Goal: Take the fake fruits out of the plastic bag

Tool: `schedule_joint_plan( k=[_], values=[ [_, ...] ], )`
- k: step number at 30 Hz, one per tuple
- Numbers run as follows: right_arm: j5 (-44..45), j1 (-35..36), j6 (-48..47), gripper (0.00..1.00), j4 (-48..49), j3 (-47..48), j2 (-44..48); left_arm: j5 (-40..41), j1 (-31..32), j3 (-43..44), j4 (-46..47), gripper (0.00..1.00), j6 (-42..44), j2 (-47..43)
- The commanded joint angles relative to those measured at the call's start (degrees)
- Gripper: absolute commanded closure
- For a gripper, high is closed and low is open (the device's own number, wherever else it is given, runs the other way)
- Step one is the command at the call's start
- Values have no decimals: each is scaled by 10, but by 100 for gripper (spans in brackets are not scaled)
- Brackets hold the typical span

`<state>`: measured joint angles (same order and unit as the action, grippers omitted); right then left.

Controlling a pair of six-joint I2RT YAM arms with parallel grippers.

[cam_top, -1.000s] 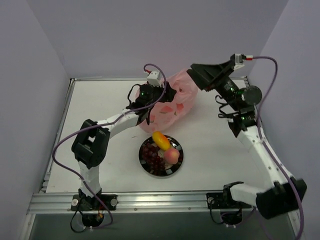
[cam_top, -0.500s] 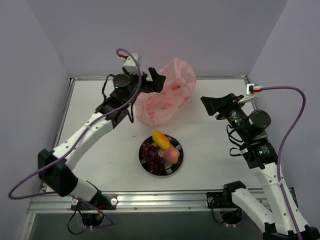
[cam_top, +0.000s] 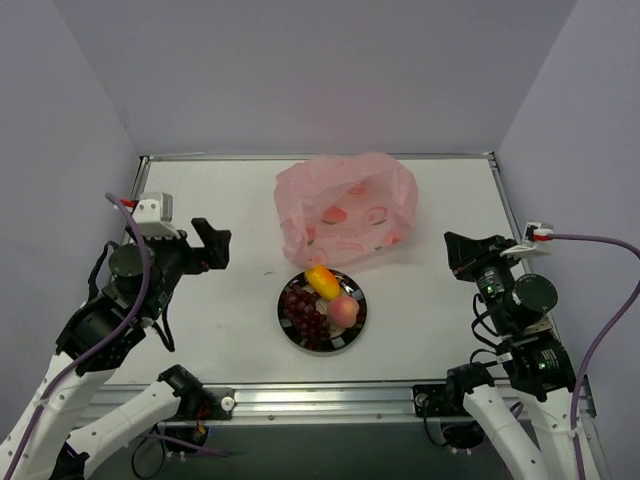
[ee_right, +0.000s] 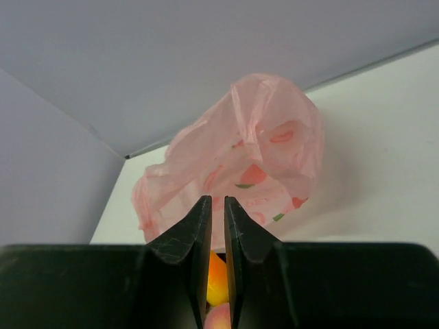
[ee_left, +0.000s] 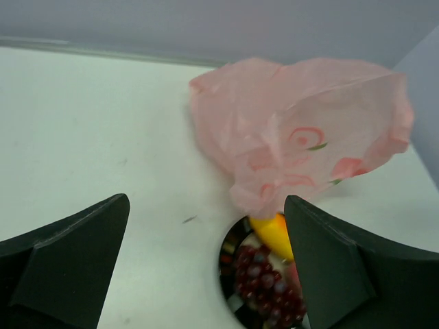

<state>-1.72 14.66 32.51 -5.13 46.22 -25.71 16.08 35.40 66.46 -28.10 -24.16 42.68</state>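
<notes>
The pink plastic bag lies crumpled and free at the back of the table. The three fake fruits sit in a round black-rimmed dish in front of it: the grape bunch, the mango and the peach. My left gripper is open and empty, well left of the dish. My right gripper is shut and empty, well right of it. The left wrist view shows the bag, mango and grapes. The right wrist view shows the bag and the mango behind the jaws.
The table has a raised metal rail along its near edge and pale walls close on the left, back and right. The bag's front edge hangs just over the dish's far rim.
Both arms have pulled back from the bag toward the near edge, left arm to the left and right arm to the right. The bag, let go, has settled onto the table.
</notes>
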Motion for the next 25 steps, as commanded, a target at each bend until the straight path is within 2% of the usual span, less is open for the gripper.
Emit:
schedule_joint_plan(
  k=[1, 4, 7, 8, 10, 11, 12, 17, 25],
  values=[
    [43, -2, -9, 91, -48, -25, 9, 55, 0, -22, -139, 6, 8, -58],
    [72, -2, -4, 85, -67, -27, 32, 69, 0, -45, -166, 6, 1, -100],
    [115, -2, -4, 69, -81, -19, 52, 58, 1, -66, -147, 6, 3, -134],
    [128, -2, -5, 50, -83, -9, 58, 49, 0, -70, -138, 6, 8, -141],
    [165, -2, -11, 30, -88, 3, 62, 37, 0, -77, -115, 6, 12, -156],
    [178, -2, -14, 7, -90, 11, 62, 32, 0, -83, -108, 6, 19, -160],
    [203, -2, -16, 0, -90, 14, 61, 22, 0, -85, -102, 6, 23, -161],
    [259, -2, -13, 0, -88, 12, 41, 16, 0, -93, -79, 6, 46, -160],
    [279, -2, 1, 0, -61, 25, -6, 10, 0, -82, -53, 6, 71, -139]
  ],
)
